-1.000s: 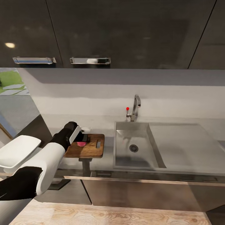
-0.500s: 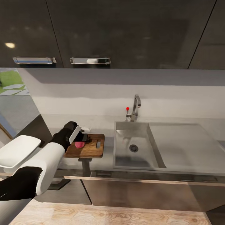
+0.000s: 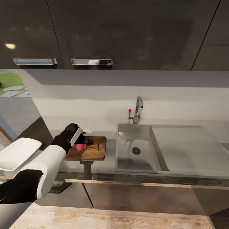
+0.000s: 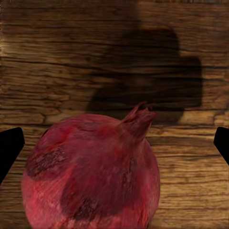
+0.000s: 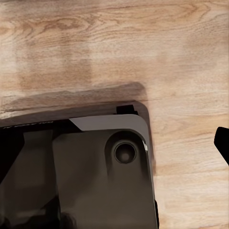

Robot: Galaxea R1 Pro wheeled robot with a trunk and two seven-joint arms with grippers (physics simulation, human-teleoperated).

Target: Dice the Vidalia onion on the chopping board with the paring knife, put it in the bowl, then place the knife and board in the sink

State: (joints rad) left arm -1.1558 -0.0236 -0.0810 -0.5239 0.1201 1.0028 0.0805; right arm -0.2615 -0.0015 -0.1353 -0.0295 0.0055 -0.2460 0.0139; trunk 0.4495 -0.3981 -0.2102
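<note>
At the left end of the worktop (image 3: 111,156) the white bowl (image 3: 17,152) sits near the front edge, partly behind the robot's left arm. Next along, the left gripper (image 3: 83,139) hangs over the rear left corner of the chopping board (image 3: 92,152), pointing down at it. The Vidalia onion (image 3: 81,147), rendered here with a dark red skin, rests on the board directly below and slightly in front of that gripper; it is out of the sink and not in any grasp. In the left wrist view the onion (image 4: 93,174) lies on the wood grain with its pointed stem end tipped up and toward one side, and the two black fingertips (image 4: 9,148) stand at the opposite edges of the picture, well clear of the skin, so the jaws are spread wide with the onion between and beneath them. The left arm is plainly the nearer one for any further handling of the onion. The slot handle of the board lies toward the sink (image 3: 136,149), which stands just beside the board on the right, its basin bare down to the drain, with the faucet (image 3: 137,109) behind it. A small pale object behind the board may be the paring knife, but the view is too coarse to confirm. The right gripper (image 5: 114,143) points down at the wooden floor (image 5: 143,47) beside the robot's dark base; its fingertips also sit far apart. No brand, label or writing can be read.
</note>
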